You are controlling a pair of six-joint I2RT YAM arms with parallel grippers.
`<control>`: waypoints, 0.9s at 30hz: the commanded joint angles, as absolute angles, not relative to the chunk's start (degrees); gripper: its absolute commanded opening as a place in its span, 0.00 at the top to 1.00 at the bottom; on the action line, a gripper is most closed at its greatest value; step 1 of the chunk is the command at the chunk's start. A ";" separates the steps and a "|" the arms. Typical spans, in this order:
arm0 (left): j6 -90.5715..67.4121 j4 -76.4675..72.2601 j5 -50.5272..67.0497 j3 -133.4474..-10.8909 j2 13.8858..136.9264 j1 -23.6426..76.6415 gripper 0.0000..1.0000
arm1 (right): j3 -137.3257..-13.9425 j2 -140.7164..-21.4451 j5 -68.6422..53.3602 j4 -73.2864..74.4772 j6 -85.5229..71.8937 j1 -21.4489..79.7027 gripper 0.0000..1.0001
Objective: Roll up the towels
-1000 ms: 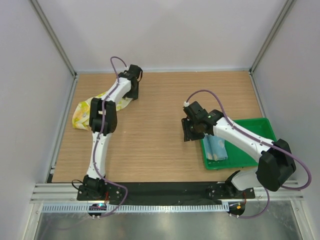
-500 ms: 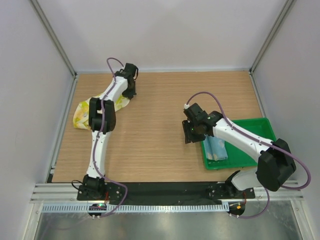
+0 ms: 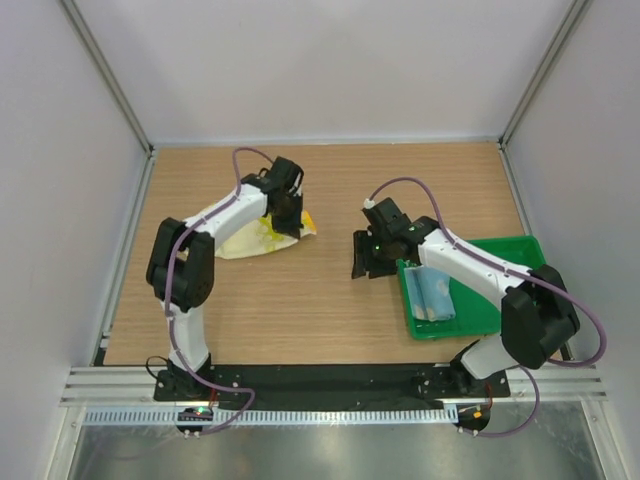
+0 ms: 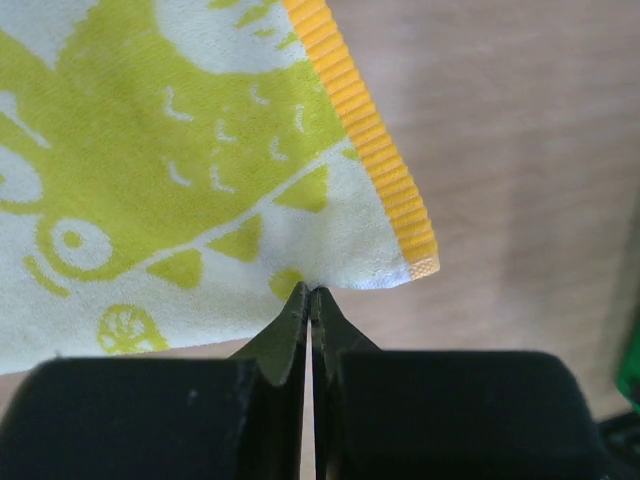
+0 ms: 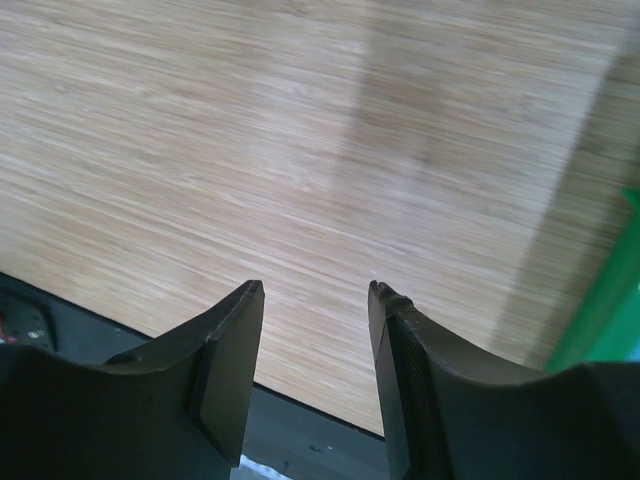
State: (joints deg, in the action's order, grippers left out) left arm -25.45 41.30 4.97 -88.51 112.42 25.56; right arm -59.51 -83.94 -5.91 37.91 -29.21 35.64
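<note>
Top view: the yellow towel (image 3: 250, 238) lies on the table (image 3: 330, 290) well left of the green tray (image 3: 520, 247), with the left gripper (image 3: 287, 208) at its tray-side end. The blue towel (image 3: 432, 295) sits inside the tray, the right gripper (image 3: 365, 262) just beside the tray's left rim.

Left wrist: the jaws are clenched on the yellow towel's hem near the orange trim (image 4: 370, 130) — a thin bite, so a slow, low pull would best spread it flat for rolling.

Right wrist: the jaws stand apart with nothing between them.
</note>
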 commanded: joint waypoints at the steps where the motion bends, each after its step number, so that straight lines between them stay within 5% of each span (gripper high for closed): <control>1: -31.63 34.20 12.99 -84.38 109.25 31.09 0.95 | -61.17 -86.83 -14.31 30.07 -32.87 35.33 0.47; 5: -31.82 35.51 13.09 -84.82 110.65 34.27 0.58 | -61.52 -89.91 -14.76 28.13 -35.24 35.25 0.46; 9: -31.99 34.63 12.48 -83.85 108.11 34.63 0.40 | -62.84 -91.93 -14.50 27.95 -36.65 35.24 0.46; 27: -25.49 42.89 5.46 -74.11 83.42 16.45 0.39 | -74.61 -105.89 -6.86 31.54 -35.34 34.28 0.43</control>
